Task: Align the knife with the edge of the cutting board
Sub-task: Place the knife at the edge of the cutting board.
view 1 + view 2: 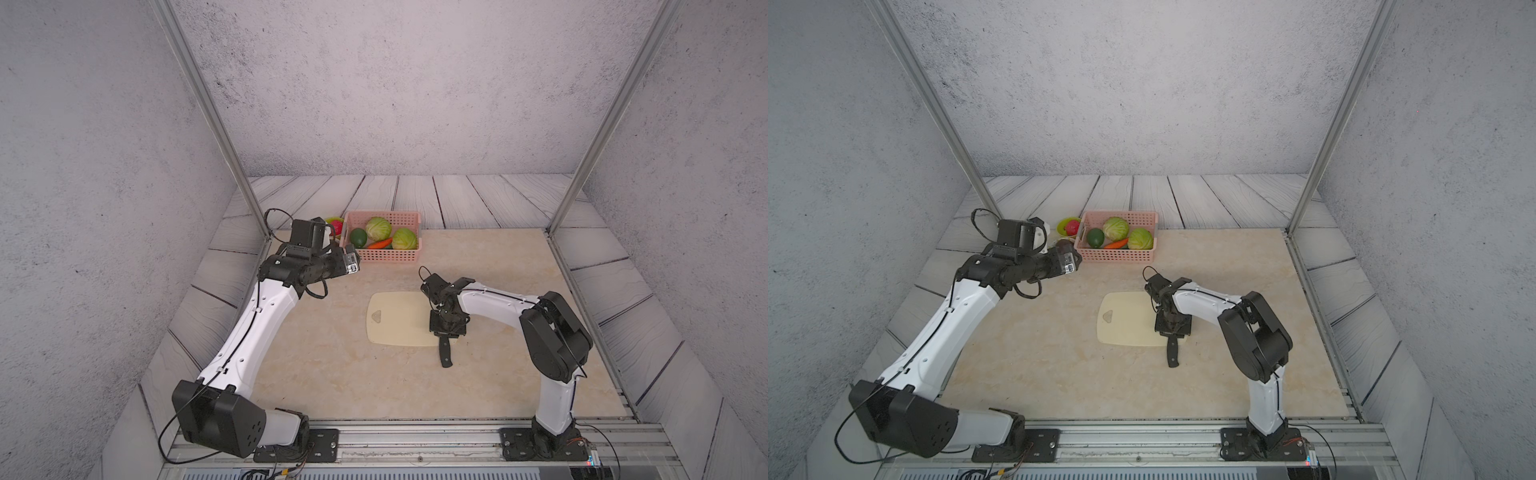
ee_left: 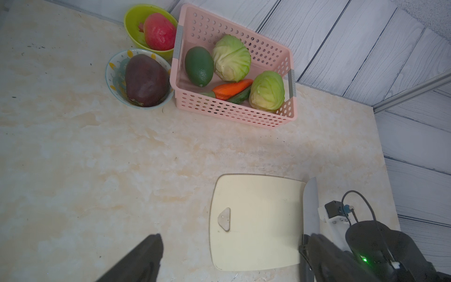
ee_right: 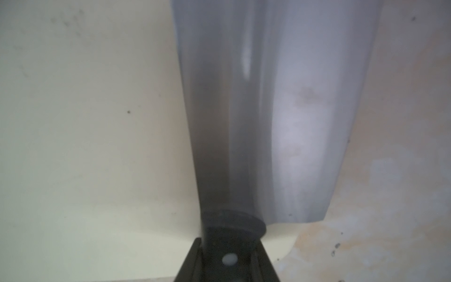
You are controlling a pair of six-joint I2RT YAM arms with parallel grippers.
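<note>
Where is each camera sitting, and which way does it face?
Top views: high on the robot's side of the table, facing down toward the back wall; left arm, right arm, cutting board, knife, pink basket.
Left wrist: on the raised left arm, looking down over basket and board; open left end effector and part of the right arm show.
Right wrist: close above the board's edge, looking along the knife; right end effector shut on its handle.
Shared: all views show board and knife.
</note>
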